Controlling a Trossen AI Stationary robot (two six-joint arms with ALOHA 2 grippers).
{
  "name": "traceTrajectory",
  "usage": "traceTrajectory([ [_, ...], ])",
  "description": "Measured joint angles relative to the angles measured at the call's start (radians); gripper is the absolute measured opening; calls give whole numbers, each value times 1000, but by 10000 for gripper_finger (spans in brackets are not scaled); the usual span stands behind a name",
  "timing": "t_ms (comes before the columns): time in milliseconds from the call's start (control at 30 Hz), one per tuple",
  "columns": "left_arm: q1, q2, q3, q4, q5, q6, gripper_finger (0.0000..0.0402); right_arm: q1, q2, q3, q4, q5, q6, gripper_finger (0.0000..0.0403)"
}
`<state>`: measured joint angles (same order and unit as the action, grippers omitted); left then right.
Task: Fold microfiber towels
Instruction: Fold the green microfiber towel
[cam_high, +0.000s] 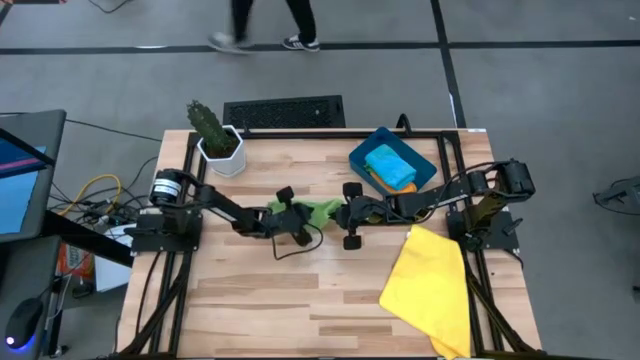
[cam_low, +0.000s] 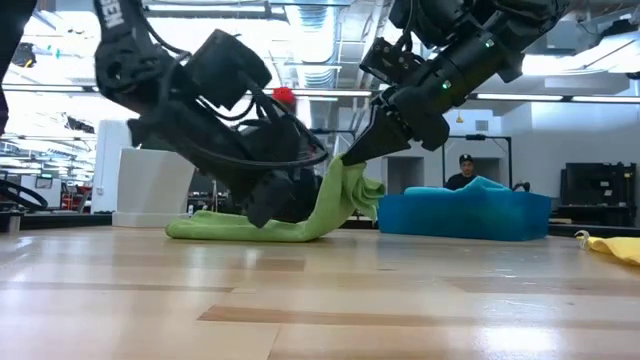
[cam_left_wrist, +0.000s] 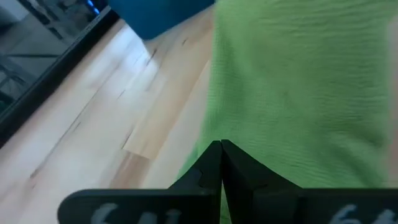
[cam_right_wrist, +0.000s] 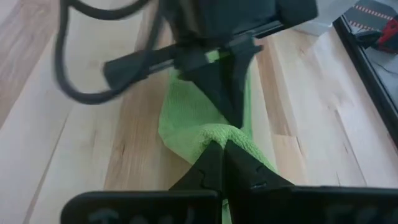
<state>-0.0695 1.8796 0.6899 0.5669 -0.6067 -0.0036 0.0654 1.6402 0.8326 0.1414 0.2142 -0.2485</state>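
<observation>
My right jaws (cam_low: 350, 156) pinch the green towel's (cam_low: 330, 205) raised edge mid-desk; my left jaws (cam_low: 262, 212), closed, move over its middle, and the fold runs leftward.

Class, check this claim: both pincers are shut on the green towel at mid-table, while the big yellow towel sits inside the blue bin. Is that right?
Not quite. Only the right pincer pinches the green towel, and the yellow towel lies flat on the table, hanging over its edge, outside the blue bin. The high view shows it.
</observation>
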Motion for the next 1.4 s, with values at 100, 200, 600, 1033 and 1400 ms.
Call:
traceTrajectory([
  [100,29,11,1,5,47,-1,0,0,0,0,-1,0,5,22],
  [200,49,23,0,-6,93,-14,0,0,0,0,-2,0,5,19],
  [600,78,39,0,30,138,-16,0,13,0,-1,54,-7,-31,18],
  [1033,20,-217,1,-180,97,-52,0,13,0,-1,97,-10,-40,19],
  [1400,-139,-557,-305,-501,-27,-603,0,11,1,-1,122,-60,-48,19],
])
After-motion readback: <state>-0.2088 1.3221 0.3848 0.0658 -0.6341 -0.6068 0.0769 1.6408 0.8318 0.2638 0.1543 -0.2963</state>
